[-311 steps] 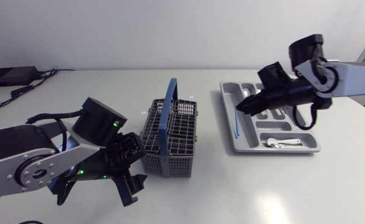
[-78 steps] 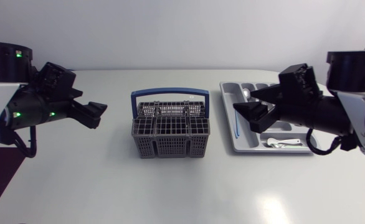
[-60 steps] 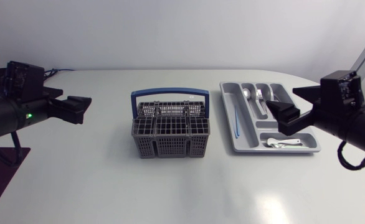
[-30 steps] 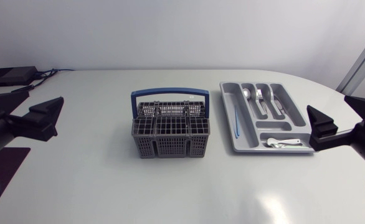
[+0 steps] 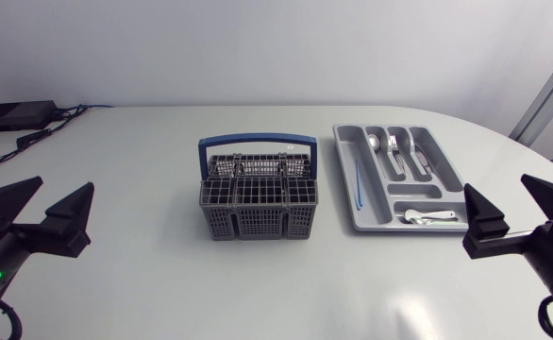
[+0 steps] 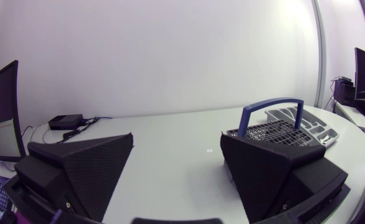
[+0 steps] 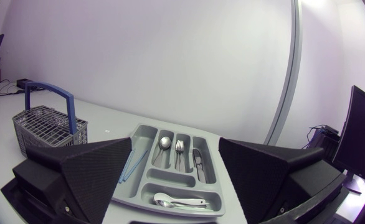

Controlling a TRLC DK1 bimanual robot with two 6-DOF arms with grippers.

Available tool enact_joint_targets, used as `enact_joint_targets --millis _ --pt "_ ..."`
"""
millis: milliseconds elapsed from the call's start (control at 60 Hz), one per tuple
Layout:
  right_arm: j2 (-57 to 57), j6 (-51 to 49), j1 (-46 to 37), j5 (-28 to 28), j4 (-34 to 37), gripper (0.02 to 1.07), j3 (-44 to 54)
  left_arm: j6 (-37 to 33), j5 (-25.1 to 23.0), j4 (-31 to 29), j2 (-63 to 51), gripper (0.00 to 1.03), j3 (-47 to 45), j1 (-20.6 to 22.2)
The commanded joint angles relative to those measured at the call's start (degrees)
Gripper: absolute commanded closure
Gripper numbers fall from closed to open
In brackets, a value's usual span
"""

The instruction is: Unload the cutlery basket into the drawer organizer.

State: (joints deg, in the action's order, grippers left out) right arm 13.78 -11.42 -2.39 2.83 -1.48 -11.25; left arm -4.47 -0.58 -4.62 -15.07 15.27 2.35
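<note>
The grey cutlery basket [image 5: 258,198] with a blue handle [image 5: 258,142] stands mid-table; no cutlery shows above its grid top. To its right lies the grey drawer organizer [image 5: 343,151], which holds a spoon [image 5: 376,144], a fork [image 5: 396,151], a thin blue stick [image 5: 358,184] and a spoon [image 5: 427,218] in the front compartment. My left gripper [image 5: 42,210] is open and empty at the near left, far from the basket [image 6: 273,127]. My right gripper [image 5: 512,206] is open and empty at the near right, just short of the organizer [image 7: 142,134]. The right wrist view also shows the basket [image 7: 45,127] left of the organizer.
A black box [image 5: 17,115] with cables lies at the table's far left corner. Bare tabletop [image 5: 258,283] stretches in front of the basket and between the two grippers.
Both arms have drawn back and up to the table's near corners. The right gripper left the space over the organizer. Since the oldest frame the basket has been turned square.
</note>
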Motion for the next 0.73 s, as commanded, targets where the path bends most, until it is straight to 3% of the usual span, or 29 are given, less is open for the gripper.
enact_joint_targets --millis 0,433,717 --pt "-2.36 3.36 0.66 -0.86 0.7 0.06 2.79 1.81 0.35 1.3 2.61 0.05 -3.34 -0.69" --pt "-13.69 11.35 2.38 -2.81 1.47 0.06 11.17 4.45 0.58 4.6 14.97 0.05 -15.17 -2.34" --pt "-13.78 11.42 2.39 -2.83 1.48 0.06 11.25 4.47 0.58 4.62 15.07 0.05 -15.27 -2.35"
